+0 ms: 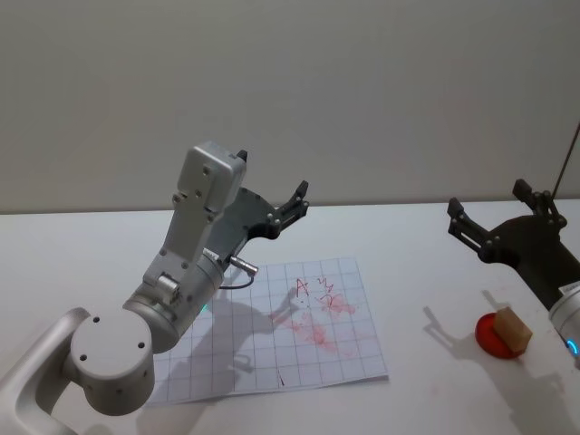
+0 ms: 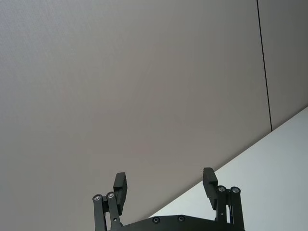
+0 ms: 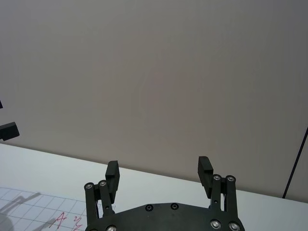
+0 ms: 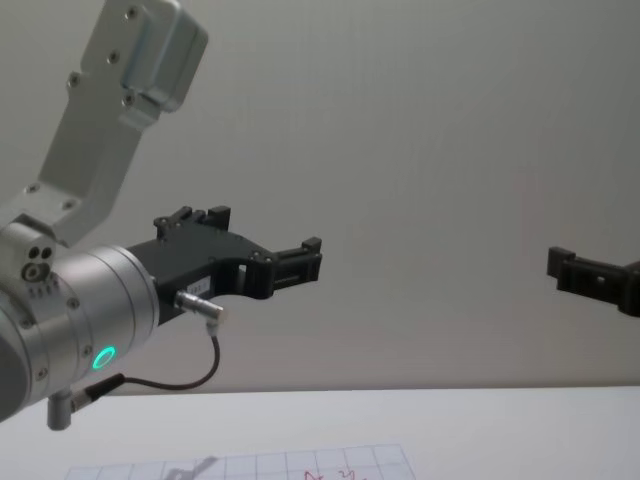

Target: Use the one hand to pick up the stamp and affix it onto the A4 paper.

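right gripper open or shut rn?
Open. The right gripper shows its fingers wide apart, nothing between them. The stamp sits on a red pad on the table, ungripped.

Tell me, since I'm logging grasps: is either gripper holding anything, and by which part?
Nothing is held. The left gripper and right gripper are open; the stamp sits on a red pad.

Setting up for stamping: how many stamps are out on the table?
1: the stamp on the red pad, right of the A4 paper, near the open right gripper; the left gripper is open, raised.
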Tool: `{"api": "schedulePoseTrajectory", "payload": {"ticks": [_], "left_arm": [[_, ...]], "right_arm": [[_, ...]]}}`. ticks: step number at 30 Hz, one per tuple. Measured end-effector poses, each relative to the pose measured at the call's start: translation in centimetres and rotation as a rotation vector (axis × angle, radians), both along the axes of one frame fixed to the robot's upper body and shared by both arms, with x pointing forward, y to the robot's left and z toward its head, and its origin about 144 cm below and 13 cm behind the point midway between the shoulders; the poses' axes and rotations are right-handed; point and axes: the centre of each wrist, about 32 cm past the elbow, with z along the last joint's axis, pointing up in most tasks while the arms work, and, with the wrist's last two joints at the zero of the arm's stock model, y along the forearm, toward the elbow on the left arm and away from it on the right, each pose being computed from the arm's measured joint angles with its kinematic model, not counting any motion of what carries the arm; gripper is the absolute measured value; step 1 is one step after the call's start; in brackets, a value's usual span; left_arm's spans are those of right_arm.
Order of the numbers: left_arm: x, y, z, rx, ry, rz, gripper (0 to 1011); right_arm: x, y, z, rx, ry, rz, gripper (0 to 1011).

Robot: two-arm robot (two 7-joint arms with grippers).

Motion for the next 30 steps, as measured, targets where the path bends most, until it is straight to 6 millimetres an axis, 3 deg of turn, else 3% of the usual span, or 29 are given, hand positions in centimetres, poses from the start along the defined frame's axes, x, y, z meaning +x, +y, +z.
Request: {"api": "schedulePoseTrajectory", "payload": {"ticks": [30], "left_arm": [[0.0, 0.0, 0.0, 0.0, 0.0, 0.0, 1001]], "right_arm": [[0.0, -0.01, -0.01, 0.0, 0.0, 0.0, 1001]]}}
